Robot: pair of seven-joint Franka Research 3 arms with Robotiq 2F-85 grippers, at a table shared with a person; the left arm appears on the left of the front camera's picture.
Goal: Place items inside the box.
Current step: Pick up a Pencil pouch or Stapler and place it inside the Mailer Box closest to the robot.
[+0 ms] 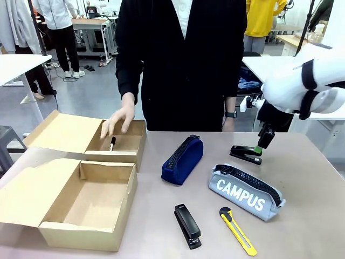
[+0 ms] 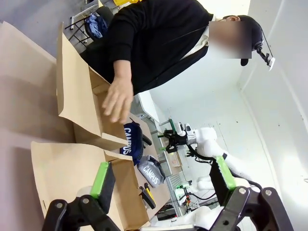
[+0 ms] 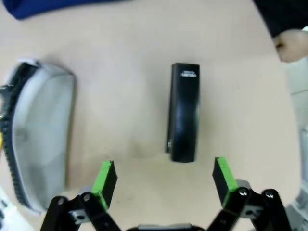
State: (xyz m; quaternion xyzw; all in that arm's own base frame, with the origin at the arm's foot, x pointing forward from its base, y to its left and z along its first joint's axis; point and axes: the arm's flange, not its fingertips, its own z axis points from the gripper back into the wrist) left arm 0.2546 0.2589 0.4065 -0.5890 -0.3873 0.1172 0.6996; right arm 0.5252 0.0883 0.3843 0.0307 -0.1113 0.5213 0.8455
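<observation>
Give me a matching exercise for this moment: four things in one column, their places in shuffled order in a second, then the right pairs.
1. navy pouch
2. grey CAMPUS pouch
3. utility knife
4. right gripper

A. near edge, right of the near stapler
B. open, over the far stapler
C. mid-table, right of the far box
D. between far stapler and utility knife

Pairs: 1-C, 2-D, 3-A, 4-B.
</observation>
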